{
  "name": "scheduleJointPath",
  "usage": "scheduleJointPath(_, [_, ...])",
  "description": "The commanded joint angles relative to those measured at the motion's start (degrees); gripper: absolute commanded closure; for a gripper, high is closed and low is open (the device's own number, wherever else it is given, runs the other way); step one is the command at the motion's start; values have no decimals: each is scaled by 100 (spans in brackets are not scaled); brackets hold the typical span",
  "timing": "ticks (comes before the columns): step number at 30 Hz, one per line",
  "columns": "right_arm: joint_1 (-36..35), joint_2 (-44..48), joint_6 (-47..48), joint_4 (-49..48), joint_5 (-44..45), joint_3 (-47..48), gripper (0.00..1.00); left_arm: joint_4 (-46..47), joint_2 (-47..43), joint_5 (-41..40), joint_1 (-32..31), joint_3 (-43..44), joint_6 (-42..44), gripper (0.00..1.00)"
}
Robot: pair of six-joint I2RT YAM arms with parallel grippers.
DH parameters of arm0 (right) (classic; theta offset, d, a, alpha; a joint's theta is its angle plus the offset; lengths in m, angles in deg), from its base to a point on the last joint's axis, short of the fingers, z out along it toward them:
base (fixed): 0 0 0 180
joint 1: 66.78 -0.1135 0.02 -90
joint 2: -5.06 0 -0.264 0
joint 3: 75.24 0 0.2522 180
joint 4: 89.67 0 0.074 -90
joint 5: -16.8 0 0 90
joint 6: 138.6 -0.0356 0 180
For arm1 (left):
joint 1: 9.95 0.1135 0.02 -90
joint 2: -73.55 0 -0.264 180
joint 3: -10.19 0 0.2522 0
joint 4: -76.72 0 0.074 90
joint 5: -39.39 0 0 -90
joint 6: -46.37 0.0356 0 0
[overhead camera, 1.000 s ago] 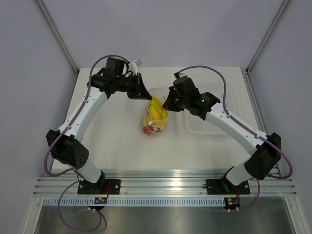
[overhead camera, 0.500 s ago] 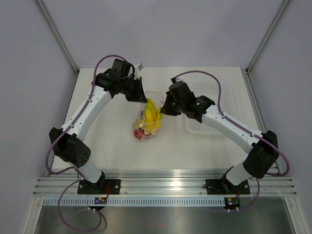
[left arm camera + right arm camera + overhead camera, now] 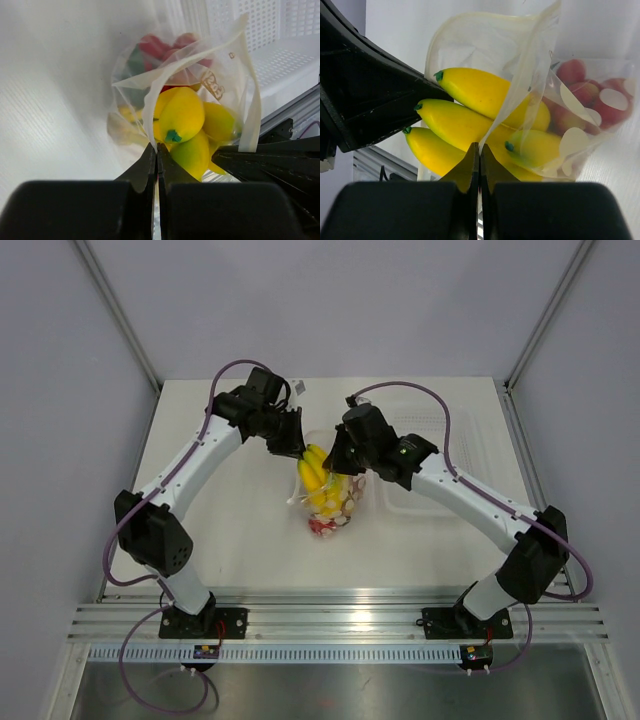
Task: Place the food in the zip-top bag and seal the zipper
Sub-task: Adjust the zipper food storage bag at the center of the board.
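Swings right to mid-frame: clear dotted plastic bag [image 3: 347,498], yellow toy bananas [image 3: 316,473] inside, unsealed, pinched by left gripper [image 3: 157,150], right gripper [image 3: 479,148].

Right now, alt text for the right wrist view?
The shut right gripper pinches the rim of the open zip-top bag; yellow bananas lie at its mouth, red strawberries deeper inside.

bananas [image 3: 475,95]: yellow with small green tips
strawberries [image 3: 592,97]: red, some green leaves
bag [image 3: 465,35]: see-through with pale round dots
left claw [image 3: 157,150]: black
right claw [image 3: 479,150]: black
arms [image 3: 190,465]: white with black joints
cables [image 3: 243,363]: purple
table [image 3: 240,540]: creamy white
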Motion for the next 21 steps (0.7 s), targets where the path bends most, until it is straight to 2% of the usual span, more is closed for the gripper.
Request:
scheduleJointPath(1, [-46, 62, -40, -383, -48, 540, 100, 375, -214, 584, -147, 438, -120, 100])
scheduleJointPath(4, [-142, 263, 65, -557, -109, 375, 100, 190, -125, 557, -156, 325, -58, 100])
scheduleJointPath(7, [-161, 413, 66, -549, -48, 155, 100, 558, -424, 609, -138, -26, -155, 100])
scheduleJointPath(12, [-161, 598, 109, -6, 636, -144, 99, 752, -670, 969, 54, -115, -234, 100])
scheduleJointPath(13, [-161, 607, 136, 204, 742, -206, 91, 744, -662, 1031, 72, -89, -234, 100])
scheduleJointPath(14, [-161, 711, 214, 294, 926, -232, 71, 735, -627, 1170, 90, -71, -217, 100])
scheduleJointPath(18, [-204, 1089, 653, 601, 1305, -286, 44, 743, -486, 1567, 125, -88, -164, 100])
scheduleJointPath(21, [-327, 1231, 1119, 892, 1577, 12, 41, 936, -486, 1839, 134, -290, -199, 100])
